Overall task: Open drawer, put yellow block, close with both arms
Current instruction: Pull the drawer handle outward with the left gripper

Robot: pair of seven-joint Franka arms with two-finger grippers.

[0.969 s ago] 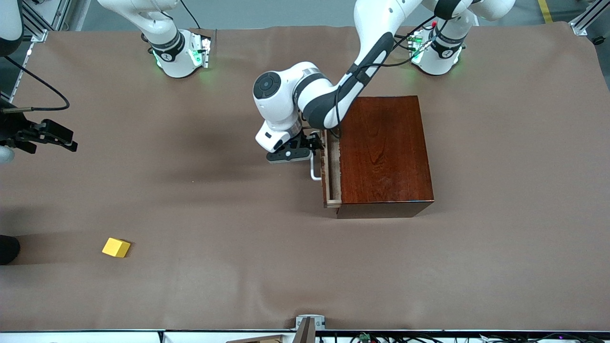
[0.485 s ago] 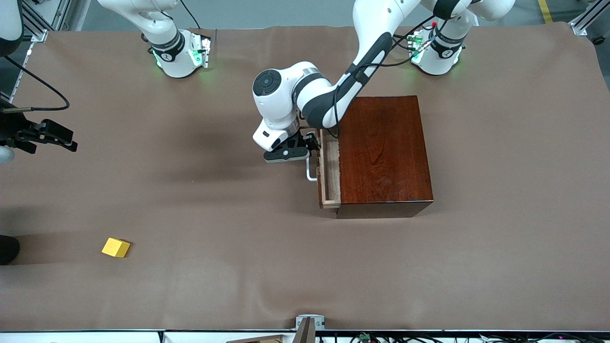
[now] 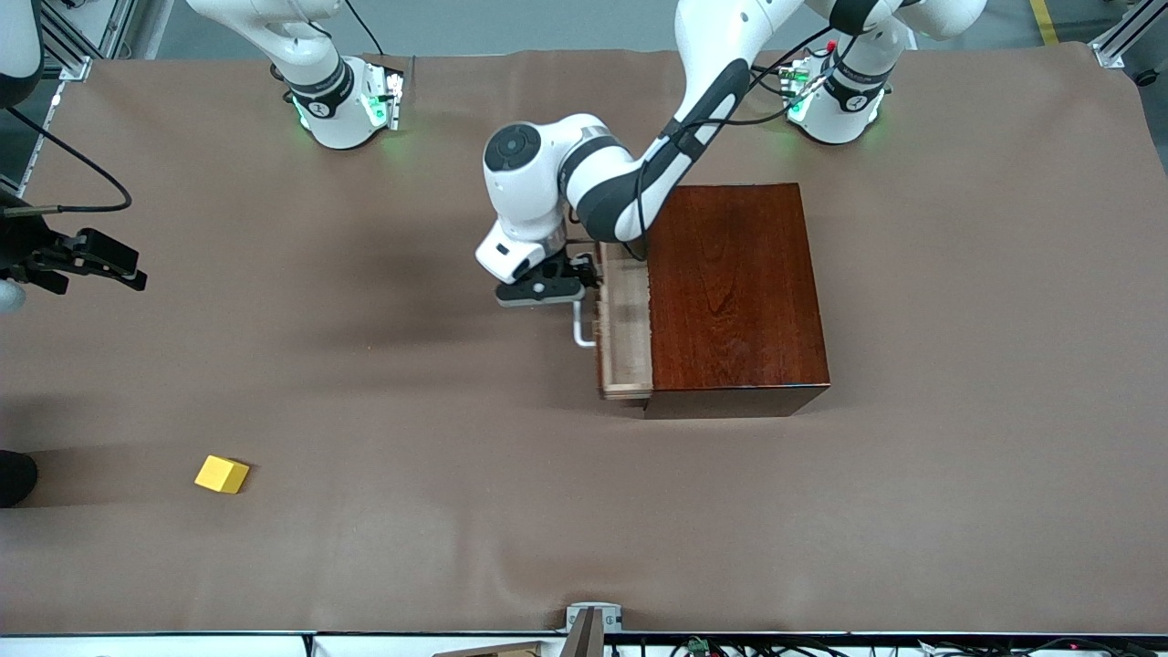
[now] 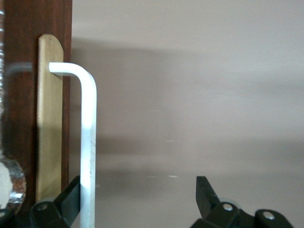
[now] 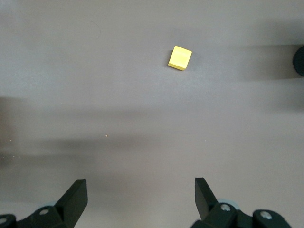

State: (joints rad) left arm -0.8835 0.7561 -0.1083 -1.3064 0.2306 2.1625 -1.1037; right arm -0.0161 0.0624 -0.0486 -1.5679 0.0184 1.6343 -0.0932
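Observation:
The dark reddish-brown box (image 3: pixel 735 292) stands near the left arm's base. Its light-wood drawer (image 3: pixel 625 328) is pulled partly out toward the right arm's end of the table. My left gripper (image 3: pixel 570 278) is open at the white handle (image 3: pixel 580 330). In the left wrist view the handle (image 4: pixel 88 142) lies against the inside of one finger (image 4: pixel 66 199) and the other finger is far from it, with the gripper (image 4: pixel 137 194) wide open. The yellow block (image 3: pixel 222 474) lies on the table, nearer the front camera. My right gripper (image 3: pixel 96 258) is open and empty above the table's end; its view (image 5: pixel 140 197) shows the block (image 5: pixel 180 58) farther off.
A brown cloth (image 3: pixel 456 511) covers the whole table. A black cable (image 3: pixel 82 164) hangs by the right gripper. A dark round thing (image 3: pixel 16 476) sits at the table's edge beside the block.
The drawer has slid farther out of the box toward the right arm's end, and the left gripper has moved with the handle. The right arm and the block have not moved.

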